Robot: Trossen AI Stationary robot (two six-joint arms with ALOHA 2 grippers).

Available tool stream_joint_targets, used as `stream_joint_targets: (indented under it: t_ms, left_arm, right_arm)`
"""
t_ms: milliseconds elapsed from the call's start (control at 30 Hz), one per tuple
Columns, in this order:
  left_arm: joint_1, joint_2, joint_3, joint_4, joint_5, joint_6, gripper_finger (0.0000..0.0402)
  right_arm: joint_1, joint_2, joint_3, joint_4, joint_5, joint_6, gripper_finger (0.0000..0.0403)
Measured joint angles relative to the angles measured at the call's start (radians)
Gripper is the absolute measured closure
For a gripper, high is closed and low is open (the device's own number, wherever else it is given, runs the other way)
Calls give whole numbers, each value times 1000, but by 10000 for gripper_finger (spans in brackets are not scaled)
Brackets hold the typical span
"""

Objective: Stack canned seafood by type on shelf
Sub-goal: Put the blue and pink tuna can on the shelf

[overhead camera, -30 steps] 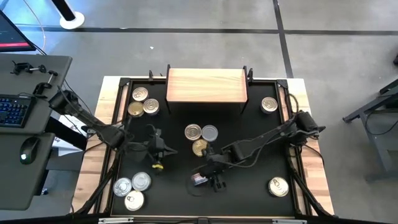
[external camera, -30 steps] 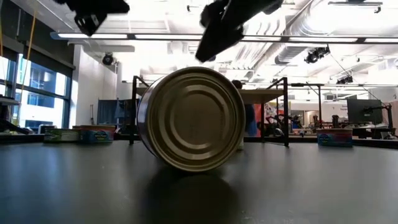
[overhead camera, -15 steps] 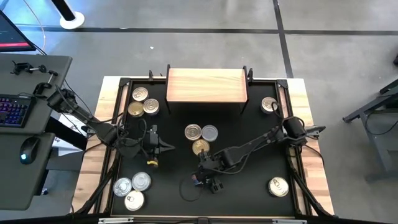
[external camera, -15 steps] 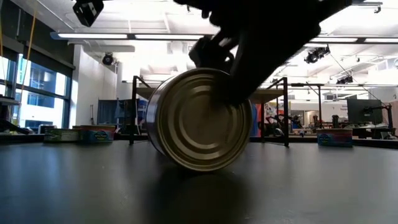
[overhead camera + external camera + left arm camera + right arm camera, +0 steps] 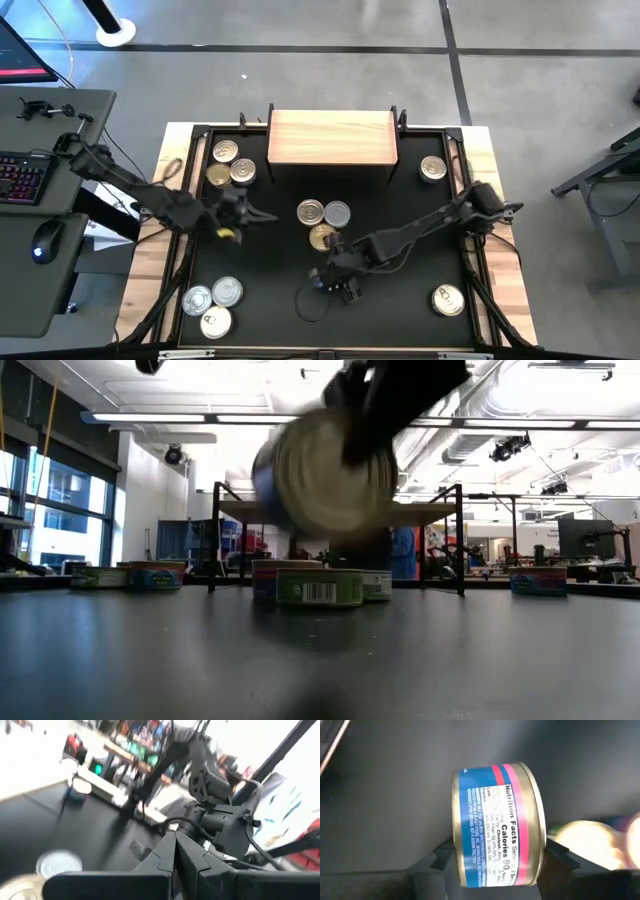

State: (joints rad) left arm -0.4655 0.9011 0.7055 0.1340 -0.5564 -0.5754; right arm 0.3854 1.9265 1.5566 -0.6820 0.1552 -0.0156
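While the right claw (image 5: 496, 862) clamps the blue-and-pink labelled tin (image 5: 497, 825) on its edge, one finger (image 5: 432, 862) against each flat end, the main risk is a slip: the faces are smooth metal and the tin sits turned sideways, so a quick swing toward the shelf (image 5: 331, 137) could let it pivot or drop back to the black surface (image 5: 400, 290). Carried low, it could also clip the three tins (image 5: 322, 220) clustered just on the near side of the shelf, directly on the way. It will have to be turned flat before release, or it may roll off the pale wood top.

Other tins lie well off from the shelf: three (image 5: 229, 165) beside its left end, one (image 5: 433, 168) beside its right end, three (image 5: 213, 303) at the near left corner of the surface and one (image 5: 448, 299) at the near right. The shelf top carries nothing yet.

Compared with half a second ago, the tin has left the surface: the low view then had it standing on its rim, and now it hangs blurred in the air (image 5: 320, 470), uncovering the cluster behind. A second ago the right claw was still apart above it. The left claw (image 5: 175, 851), fingers together and holding nothing, has drawn back toward the tins by the shelf's left end.
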Motion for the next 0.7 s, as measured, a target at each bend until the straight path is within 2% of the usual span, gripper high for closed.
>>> stream_joint_targets:
  t_ms: [167,300,400,533,700]
  left_arm:
    - [59,-128,1,1,-10,58,401]
    - [108,-174,2,1,-12,133,401]
    - [135,-177,2,2,-8,179,402]
    - [160,-165,2,10,35,193,402]
    - [172,-141,2,10,90,235,401]
  right_arm:
    - [-43,-140,0,-61,170,-3,233]
    - [-115,-217,1,-84,307,-19,233]
    - [-185,-229,1,-79,379,-76,233]
    - [-278,-230,1,-136,537,-169,233]
    - [-391,-230,1,-153,602,-228,233]
